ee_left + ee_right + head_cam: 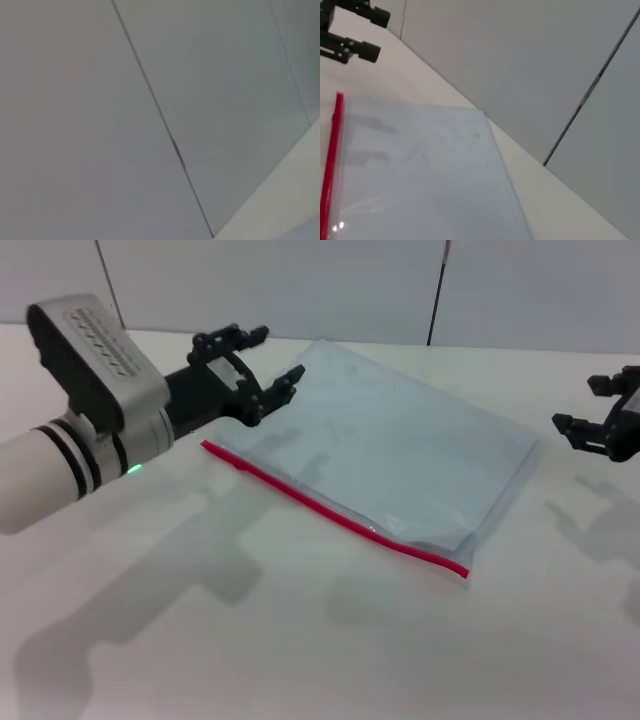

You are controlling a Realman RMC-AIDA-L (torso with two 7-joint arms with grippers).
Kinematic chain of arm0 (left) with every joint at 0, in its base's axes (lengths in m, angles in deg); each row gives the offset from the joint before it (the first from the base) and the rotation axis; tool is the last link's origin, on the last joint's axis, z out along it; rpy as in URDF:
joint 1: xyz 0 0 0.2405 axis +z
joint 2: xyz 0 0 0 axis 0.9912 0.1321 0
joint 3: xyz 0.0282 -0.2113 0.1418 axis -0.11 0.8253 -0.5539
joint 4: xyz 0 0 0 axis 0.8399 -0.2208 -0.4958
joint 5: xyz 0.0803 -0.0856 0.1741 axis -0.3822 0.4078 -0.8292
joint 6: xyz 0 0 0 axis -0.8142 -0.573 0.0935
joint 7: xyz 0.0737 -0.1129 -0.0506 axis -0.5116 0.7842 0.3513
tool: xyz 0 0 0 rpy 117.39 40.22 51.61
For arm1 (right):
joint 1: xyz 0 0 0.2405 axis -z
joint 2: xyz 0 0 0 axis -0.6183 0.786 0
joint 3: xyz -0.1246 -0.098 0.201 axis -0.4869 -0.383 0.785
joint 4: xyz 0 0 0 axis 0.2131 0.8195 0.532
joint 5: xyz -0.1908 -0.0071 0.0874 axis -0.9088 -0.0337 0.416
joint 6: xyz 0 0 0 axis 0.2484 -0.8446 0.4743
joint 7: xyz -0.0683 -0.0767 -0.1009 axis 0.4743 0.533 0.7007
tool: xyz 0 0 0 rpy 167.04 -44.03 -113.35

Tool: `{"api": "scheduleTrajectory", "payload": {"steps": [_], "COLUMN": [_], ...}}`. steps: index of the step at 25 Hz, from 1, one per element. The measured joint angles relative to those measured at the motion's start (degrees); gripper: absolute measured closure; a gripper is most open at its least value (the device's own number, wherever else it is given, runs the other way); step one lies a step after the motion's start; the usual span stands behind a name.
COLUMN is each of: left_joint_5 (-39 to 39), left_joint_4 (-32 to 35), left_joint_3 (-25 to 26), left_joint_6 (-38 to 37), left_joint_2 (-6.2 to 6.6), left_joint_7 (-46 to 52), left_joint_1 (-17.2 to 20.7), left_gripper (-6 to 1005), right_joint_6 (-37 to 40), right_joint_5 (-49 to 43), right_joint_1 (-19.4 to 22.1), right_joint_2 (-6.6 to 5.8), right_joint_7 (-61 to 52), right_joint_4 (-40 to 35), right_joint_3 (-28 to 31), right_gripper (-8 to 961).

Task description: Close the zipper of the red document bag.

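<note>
The document bag [400,445] lies flat on the white table, a translucent pale blue pouch turned at an angle. Its zipper [335,510] is a thin red strip along the near long edge, running from left to lower right. My left gripper [280,352] hovers open at the bag's far left corner, with nothing between its fingers. My right gripper [578,403] stands open just past the bag's right short edge, apart from it. The right wrist view shows the bag [420,165], the zipper [331,160] and the left gripper [350,30] farther off. The left wrist view shows mostly wall, with a bit of the table.
A grey panelled wall [300,285] with dark seams stands right behind the table's far edge. Bare white table [330,650] stretches in front of the bag.
</note>
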Motion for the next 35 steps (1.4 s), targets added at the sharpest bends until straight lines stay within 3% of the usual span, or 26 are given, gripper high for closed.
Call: {"api": "scheduleTrajectory", "payload": {"steps": [1, 4, 9, 16, 23, 27, 35], "left_joint_5": [0.93, 3.80, 10.63, 22.26, 27.58, 28.36, 28.47], "left_joint_4": [0.00, 0.18, 1.43, 1.26, -0.21, -1.71, -3.26], "left_joint_3": [0.16, 0.42, 1.78, 1.84, 1.83, 1.82, 1.82], "left_joint_6": [0.27, 0.70, 2.28, 8.36, 10.56, 11.55, 11.78], "left_joint_2": [0.01, 0.05, 0.00, -0.08, -0.13, -0.15, -0.15], "left_joint_7": [-0.02, -0.65, -1.90, -8.05, -8.59, -8.64, -8.33], "left_joint_1": [0.21, 1.25, 4.08, 7.98, 8.94, 8.59, 7.44], "left_gripper": [509, 428, 246, 242, 242, 242, 242], "right_joint_6": [-0.14, -1.90, -8.25, -22.62, -37.94, -47.71, -68.18], "right_joint_5": [0.57, 3.98, 10.93, 23.58, 27.49, 30.42, 32.51], "right_joint_1": [0.00, 0.75, 4.16, 9.84, 12.33, 11.99, 7.39], "right_joint_2": [0.02, 0.04, 0.21, 0.20, 0.17, 0.05, -0.06], "right_joint_7": [-0.09, 0.17, 3.77, 11.79, 13.91, 13.94, 8.79], "right_joint_4": [0.09, 0.20, 0.28, 0.87, 2.06, 4.95, 14.81], "right_joint_3": [0.16, 0.11, -1.58, -8.71, -17.63, -21.68, -30.18], "right_gripper": [597, 347, 298, 302, 307, 308, 310]}}
